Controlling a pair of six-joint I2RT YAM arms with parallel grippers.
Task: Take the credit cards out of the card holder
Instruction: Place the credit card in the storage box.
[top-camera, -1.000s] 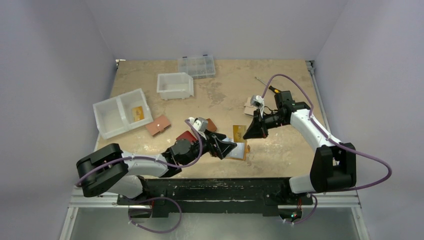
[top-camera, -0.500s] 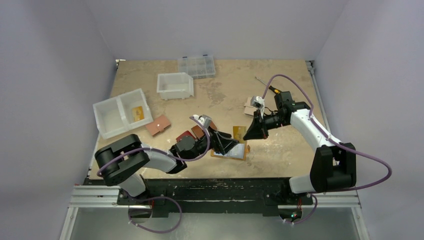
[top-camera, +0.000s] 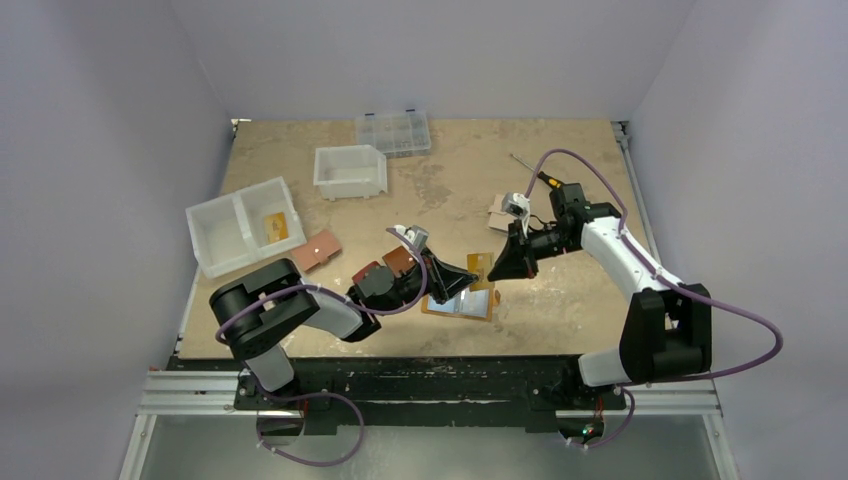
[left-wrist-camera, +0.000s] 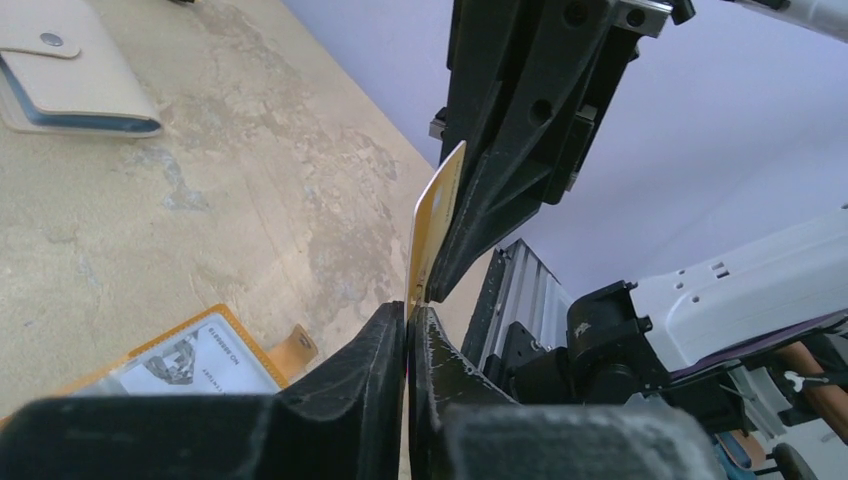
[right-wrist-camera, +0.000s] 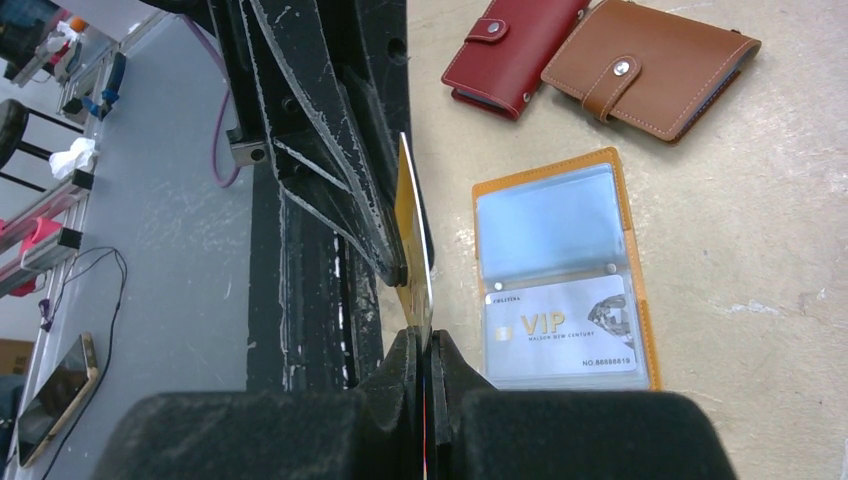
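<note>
Between left fingers (left-wrist-camera: 372, 365) and right fingers (right-wrist-camera: 393, 378), yellow card (right-wrist-camera: 413, 240) — clamped

One card (right-wrist-camera: 411, 235) is yellow-orange. The card holder (right-wrist-camera: 545, 225) has a mustard-orange border and pale blue clear pockets, with a whitish VIP card (right-wrist-camera: 560, 335) lettered in gold. Beside the dark red wallet (right-wrist-camera: 515, 45), the brown wallet (right-wrist-camera: 650, 65) has pale stitching.

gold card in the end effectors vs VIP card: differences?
Gold card stands on edge, pinched by left end effector and right end effector; VIP card lies flat, sleeved in the open card holder. Gold card is yellow-orange; VIP card whitish. Both are rectangular cards.
</note>
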